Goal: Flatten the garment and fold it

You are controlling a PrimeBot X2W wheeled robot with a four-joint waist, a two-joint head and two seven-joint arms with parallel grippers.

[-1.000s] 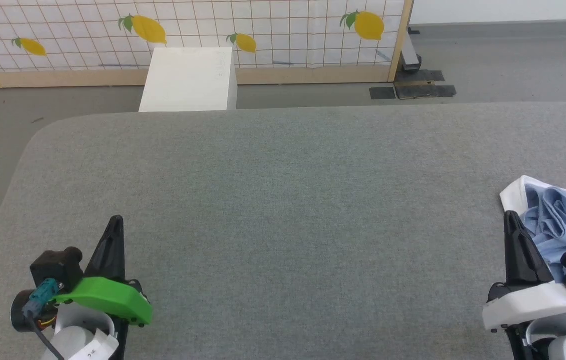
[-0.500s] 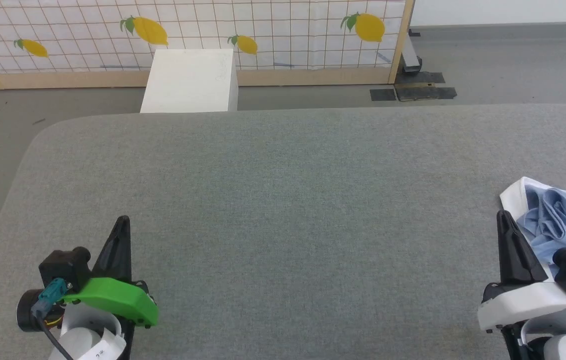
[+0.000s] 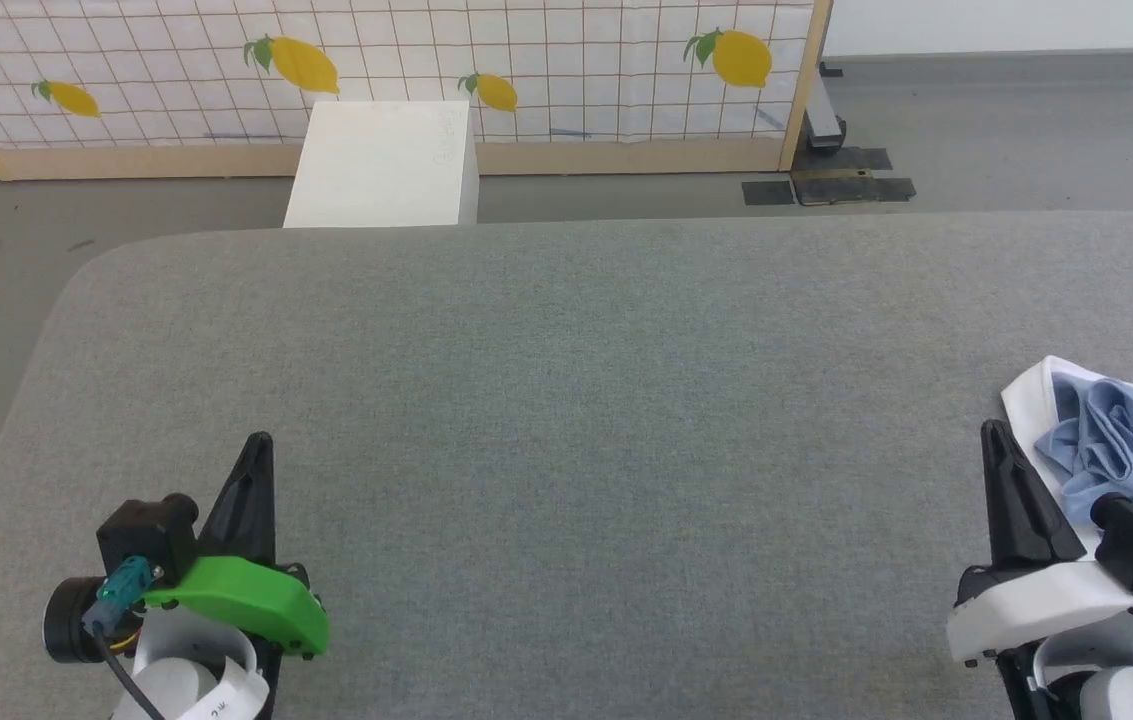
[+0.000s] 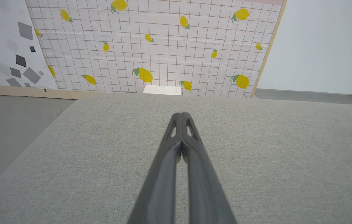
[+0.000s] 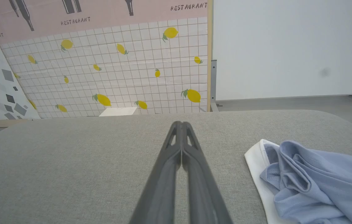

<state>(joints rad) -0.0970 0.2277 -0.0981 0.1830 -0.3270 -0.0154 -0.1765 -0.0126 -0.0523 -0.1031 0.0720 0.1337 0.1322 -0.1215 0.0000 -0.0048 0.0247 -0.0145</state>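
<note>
Both grippers are pointing forward over the table (image 3: 566,400), fingers pressed together, holding nothing: left gripper (image 3: 260,447) near left, right gripper (image 3: 992,432) near right. Just right of the latter, the shirt (image 3: 1121,440) is lying crumpled. Beyond, a box (image 3: 381,165) is standing before a lemon screen (image 3: 566,60).

The head view looks from high up, forward and down over the grey table (image 3: 566,400), with the left pincer (image 3: 261,442) at its lower left and the right pincer (image 3: 991,430) at its lower right. Each wrist view sits low and close over the table, facing along its own pincer toward the lemon-print screen (image 3: 546,60). All three share the table's far edge, the screen and the white box (image 3: 381,165); the head and right wrist views also share the garment (image 3: 1126,440).
</note>
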